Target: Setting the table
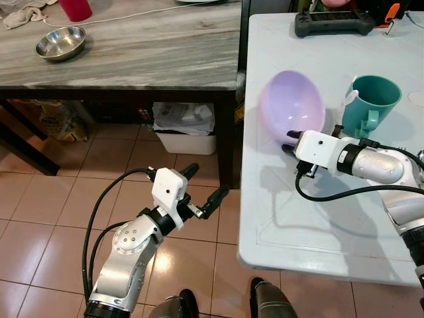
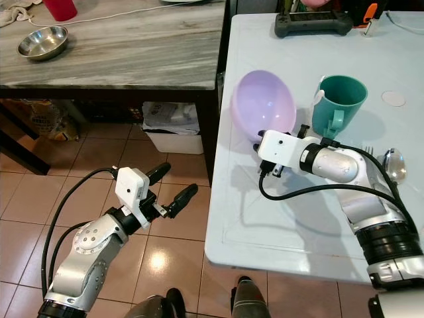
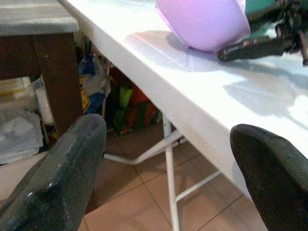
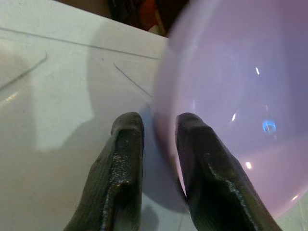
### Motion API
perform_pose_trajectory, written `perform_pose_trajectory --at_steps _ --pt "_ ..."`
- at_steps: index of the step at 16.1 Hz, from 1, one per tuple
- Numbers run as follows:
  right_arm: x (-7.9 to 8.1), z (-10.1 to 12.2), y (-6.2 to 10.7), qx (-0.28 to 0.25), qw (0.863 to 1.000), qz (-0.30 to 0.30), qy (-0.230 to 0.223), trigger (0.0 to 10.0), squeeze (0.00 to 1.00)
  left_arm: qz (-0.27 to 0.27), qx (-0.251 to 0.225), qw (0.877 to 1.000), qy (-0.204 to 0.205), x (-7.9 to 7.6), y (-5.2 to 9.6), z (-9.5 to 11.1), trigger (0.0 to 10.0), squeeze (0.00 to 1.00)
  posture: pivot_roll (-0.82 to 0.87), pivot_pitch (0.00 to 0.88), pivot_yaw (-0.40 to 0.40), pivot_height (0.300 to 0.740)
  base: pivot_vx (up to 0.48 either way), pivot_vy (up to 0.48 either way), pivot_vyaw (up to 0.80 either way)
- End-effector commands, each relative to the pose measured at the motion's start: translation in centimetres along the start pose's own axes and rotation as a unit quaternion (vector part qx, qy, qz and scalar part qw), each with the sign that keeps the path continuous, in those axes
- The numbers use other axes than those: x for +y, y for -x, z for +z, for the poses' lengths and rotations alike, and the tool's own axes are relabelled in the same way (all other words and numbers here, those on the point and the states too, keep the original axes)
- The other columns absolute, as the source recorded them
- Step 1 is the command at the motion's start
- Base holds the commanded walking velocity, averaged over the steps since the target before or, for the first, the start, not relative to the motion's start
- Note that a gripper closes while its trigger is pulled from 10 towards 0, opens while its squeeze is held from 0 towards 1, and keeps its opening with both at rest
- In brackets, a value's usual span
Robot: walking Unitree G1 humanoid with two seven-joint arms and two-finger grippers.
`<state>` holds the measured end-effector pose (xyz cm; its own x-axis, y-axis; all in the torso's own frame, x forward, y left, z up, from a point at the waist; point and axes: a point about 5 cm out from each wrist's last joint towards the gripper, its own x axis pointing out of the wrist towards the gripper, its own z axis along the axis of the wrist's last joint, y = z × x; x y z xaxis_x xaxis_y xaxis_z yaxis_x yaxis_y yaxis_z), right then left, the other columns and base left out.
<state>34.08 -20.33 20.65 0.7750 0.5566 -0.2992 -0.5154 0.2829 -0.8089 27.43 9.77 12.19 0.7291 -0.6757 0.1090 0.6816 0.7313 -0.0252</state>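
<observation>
On white table (image 1: 291, 218), right pincer (image 4: 159, 126) is open around tilted purple bowl (image 1: 291, 106) rim.

Right gripper (image 2: 260, 147) open around the tilted purple bowl's rim, fingers low on the white tabletop (image 2: 291, 218); teal mug (image 2: 338, 103) just beyond.

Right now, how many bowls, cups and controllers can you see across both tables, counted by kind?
Bowls: 2, purple bowl on its edge at the right tool, steel bowl.
Cups: 2, teal mug, red cup.
Controllers: 1, black controller.
Total: 5
</observation>
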Motion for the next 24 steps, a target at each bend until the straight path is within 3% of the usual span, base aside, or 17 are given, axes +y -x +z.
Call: perform_pose_trajectory --at_steps 1,7,12,14,15,17,19,21,22,24 --pt "-0.2 0.2 0.3 -0.008 1.0 -0.005 0.008 0.0 0.0 0.012 -0.018 1.0 0.001 0.2 0.1 0.8 10.0 0.0 -0.3 0.244 0.094 0.74 0.0 0.0 0.0" --pt "-0.4 0.1 0.5 -0.007 1.0 -0.013 0.006 0.0 0.0 0.024 -0.047 0.998 0.023 0.3 -0.7 2.0 10.0 0.0 -0.31 0.236 0.087 0.74 0.0 0.0 0.0" --pt "-0.8 0.4 0.5 -0.016 0.999 -0.03 0.008 0.0 0.0 0.035 -0.031 0.999 0.022 0.5 -0.6 1.3 10.0 0.0 -0.31 0.233 0.085 0.74 0.0 0.0 0.0" --pt "-1.3 2.1 0.5 -0.063 0.994 -0.088 -0.007 0.0 0.0 0.115 0.001 0.993 -0.003 2.0 -0.7 0.5 10.0 0.0 -0.32 0.231 0.081 0.74 0.0 0.0 0.0" --pt "-1.3 2.5 0.5 -0.074 0.992 -0.101 -0.019 0.0 0.0 0.124 0.003 0.992 -0.004 2.3 -0.7 0.4 10.0 0.0 -0.32 0.23 0.077 0.74 0.0 0.0 0.0" --pt "-0.4 4.1 0.5 -0.112 0.978 -0.156 -0.081 10.0 0.0 0.163 0.006 0.987 -0.003 3.1 -0.5 0.4 10.0 0.0 -0.31 0.232 0.075 0.74 0.0 0.0 0.0" --pt "1.5 5.1 0.8 -0.128 0.953 -0.211 -0.175 10.0 0.0 0.184 0.009 0.983 0.004 3.6 -0.4 0.3 10.0 0.0 -0.31 0.226 0.076 0.74 0.0 0.0 0.0" --pt "2.2 5.6 1.2 -0.135 0.933 -0.256 -0.215 10.0 0.0 0.183 0.006 0.983 -0.012 3.8 -0.5 0.5 10.0 0.0 -0.31 0.221 0.083 0.74 0.0 0.0 0.0" --pt "2.5 5.5 1.4 -0.13 0.916 -0.285 -0.249 10.0 0.0 0.177 0.001 0.984 -0.013 3.8 -0.7 0.6 10.0 0.0 -0.31 0.219 0.088 0.74 0.0 0.0 0.0" --pt "2.8 5.6 1.7 -0.119 0.902 -0.31 -0.277 10.0 0.0 0.179 -0.001 0.984 -0.013 4.0 -1.0 0.9 10.0 0.0 -0.31 0.214 0.098 0.74 0.0 0.0 0.0"
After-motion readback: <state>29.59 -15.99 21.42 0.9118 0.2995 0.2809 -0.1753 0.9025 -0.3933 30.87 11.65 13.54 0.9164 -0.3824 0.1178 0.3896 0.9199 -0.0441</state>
